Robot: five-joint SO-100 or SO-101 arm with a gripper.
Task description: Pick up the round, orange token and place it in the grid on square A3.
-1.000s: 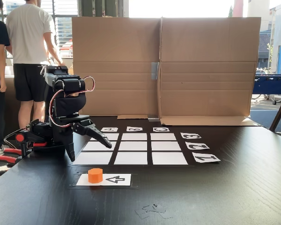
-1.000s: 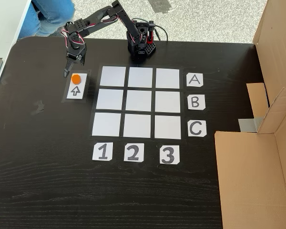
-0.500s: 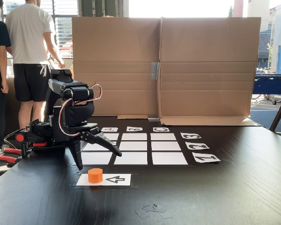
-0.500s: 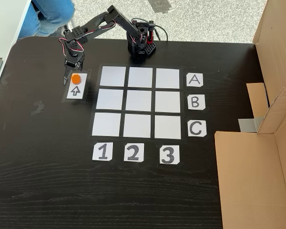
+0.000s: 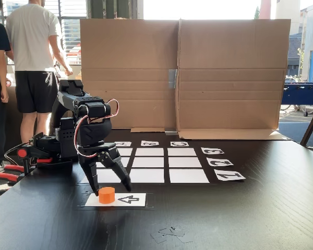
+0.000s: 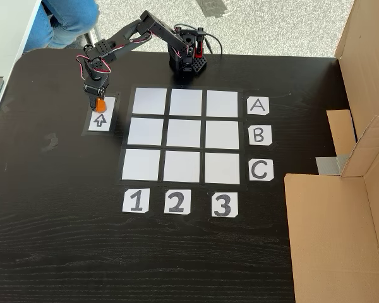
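Observation:
The orange token (image 5: 106, 195) stands on the left end of a white card with a black arrow (image 5: 129, 199), in front of the grid (image 5: 185, 162). My gripper (image 5: 111, 188) hangs open right over the token, one finger to each side, tips about level with its top. From above, the gripper (image 6: 97, 101) covers part of the token (image 6: 100, 106), left of the grid (image 6: 185, 134). Square A3 (image 6: 222, 103) is the bare corner cell beside the A card and in line with the 3 card. In the low fixed view, square A3 (image 5: 126, 151) is the far left cell, behind the arm.
A tall cardboard screen (image 5: 182, 73) stands behind the grid, and its flaps (image 6: 341, 221) lie at the right from above. The arm's base (image 6: 188, 60) sits at the table's far edge. Two people (image 5: 31, 57) stand beyond the table at the left.
The arm has come down, so the open gripper now hangs over the token. The token has not moved.

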